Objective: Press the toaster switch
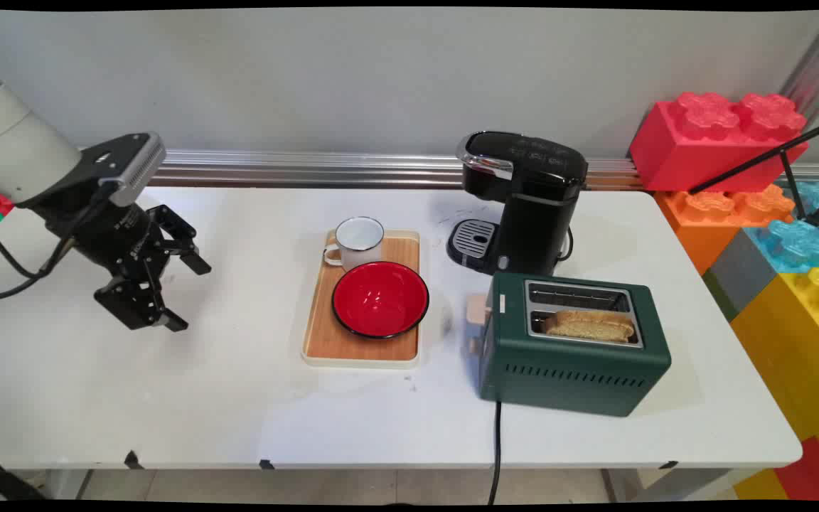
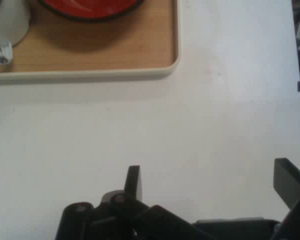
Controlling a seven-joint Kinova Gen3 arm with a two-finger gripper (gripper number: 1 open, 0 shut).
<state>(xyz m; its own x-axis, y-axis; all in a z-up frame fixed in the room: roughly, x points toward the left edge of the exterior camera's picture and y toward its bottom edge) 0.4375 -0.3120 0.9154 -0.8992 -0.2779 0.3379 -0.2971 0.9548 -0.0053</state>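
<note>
In the hand view the top edge cuts off the red bowl (image 2: pixel 90 7) and the mug (image 2: pixel 7 25), and the tray (image 2: pixel 115 72) runs off left. The toaster (image 1: pixel 573 348) hides only a small part of the coffee maker's (image 1: pixel 523 199) base.

no readable text, labels or brands anywhere

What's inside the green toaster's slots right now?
The green toaster holds one browned toast slice in its near slot; the far slot looks empty. The slice's lower part is hidden.
</note>
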